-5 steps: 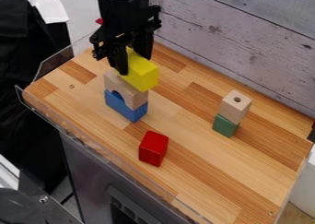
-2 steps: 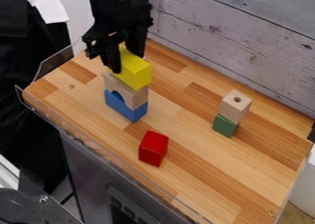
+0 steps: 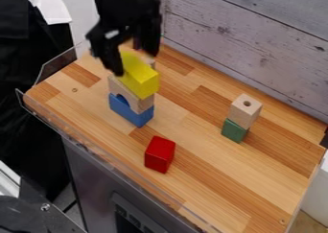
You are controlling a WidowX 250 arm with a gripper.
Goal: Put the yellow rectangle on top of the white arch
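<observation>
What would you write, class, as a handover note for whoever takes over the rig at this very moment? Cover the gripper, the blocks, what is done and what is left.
Gripper: open, fingers on either side of the yellow block.
Blocks: the yellow block lies along the top of the arch, which stands on the blue block.
Done: the yellow block looks placed on the arch.
Left: probably just raise the gripper straight up, taking care not to brush the stack, then check that it stands steady.
</observation>
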